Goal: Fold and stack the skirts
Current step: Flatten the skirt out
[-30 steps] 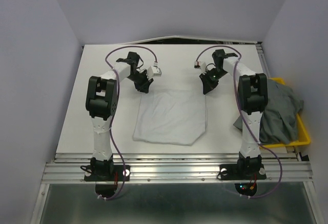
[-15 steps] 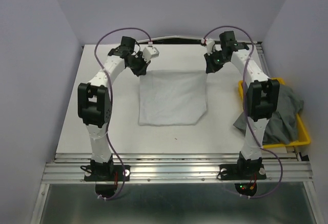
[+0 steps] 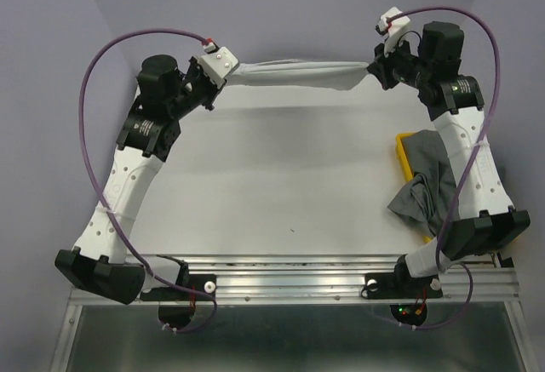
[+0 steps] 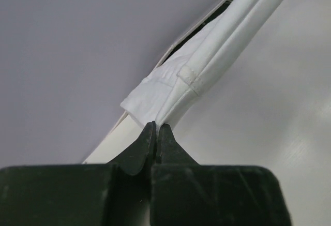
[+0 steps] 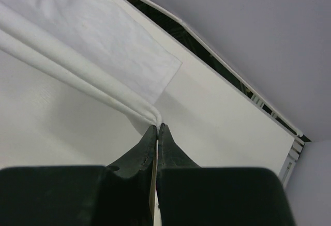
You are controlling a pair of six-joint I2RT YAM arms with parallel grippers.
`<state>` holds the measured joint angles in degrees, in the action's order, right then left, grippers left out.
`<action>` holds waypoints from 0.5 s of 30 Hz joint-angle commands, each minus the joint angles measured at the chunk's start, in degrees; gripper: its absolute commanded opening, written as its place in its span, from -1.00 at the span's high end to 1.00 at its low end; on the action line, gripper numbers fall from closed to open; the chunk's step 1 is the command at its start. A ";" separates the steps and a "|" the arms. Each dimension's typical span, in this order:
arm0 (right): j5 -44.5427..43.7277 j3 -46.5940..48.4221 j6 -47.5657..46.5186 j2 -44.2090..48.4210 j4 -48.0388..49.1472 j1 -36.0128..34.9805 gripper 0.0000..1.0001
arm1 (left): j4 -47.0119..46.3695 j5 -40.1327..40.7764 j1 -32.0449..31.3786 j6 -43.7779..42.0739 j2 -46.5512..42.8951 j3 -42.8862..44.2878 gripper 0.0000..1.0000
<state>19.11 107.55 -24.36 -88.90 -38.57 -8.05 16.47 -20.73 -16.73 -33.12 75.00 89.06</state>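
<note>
Currently, five entries

1. White skirt [image 3: 294, 74]: off the table [image 3: 281, 185], held in the air above its far part. It is pulled out as a bunched, twisted band running left to right between the two arms.
2. Left end effector [image 3: 228, 76]: raised over the far left corner, clenched on the skirt's left end. In the wrist view the jaws are pinched together on a hemmed corner of the cloth.
3. Right end effector [image 3: 375, 70]: raised over the far right corner, clenched on the skirt's right end. In the wrist view a folded edge of the cloth is caught at the very tips.
4. Grey skirts [image 3: 430, 189]: a crumpled heap at the right edge, lying in the tray and spilling over its near left side onto the table.
5. Yellow tray [image 3: 402, 152]: at the right edge, largely hidden by the grey cloth and the right arm
</note>
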 commanded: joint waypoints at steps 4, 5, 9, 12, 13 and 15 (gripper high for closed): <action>-1.80 -5.32 0.63 4.26 -0.98 0.76 0.99 | -1.53 5.70 -1.81 2.97 -5.56 -6.96 1.00; -1.54 -5.33 0.72 4.79 -1.42 0.76 0.99 | -1.35 5.79 -1.99 3.33 -6.18 -7.31 1.00; -0.75 -6.30 0.63 6.90 -3.09 0.76 0.99 | -0.65 6.40 -2.60 4.12 -8.46 -9.33 1.00; -0.22 -7.52 0.37 7.78 -3.88 0.76 0.99 | -0.30 6.06 -2.60 4.56 -9.26 -10.74 1.00; -0.13 -8.31 0.45 8.04 -4.06 0.76 0.99 | 0.14 5.88 -2.60 4.65 -9.35 -11.09 1.00; 0.40 -9.02 0.19 8.31 -4.41 0.76 0.99 | 0.58 5.00 -2.69 4.65 -9.52 -11.71 1.00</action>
<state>20.21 99.33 -23.94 -83.81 -43.22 -8.05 18.59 -17.15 -19.68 -29.23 68.90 77.95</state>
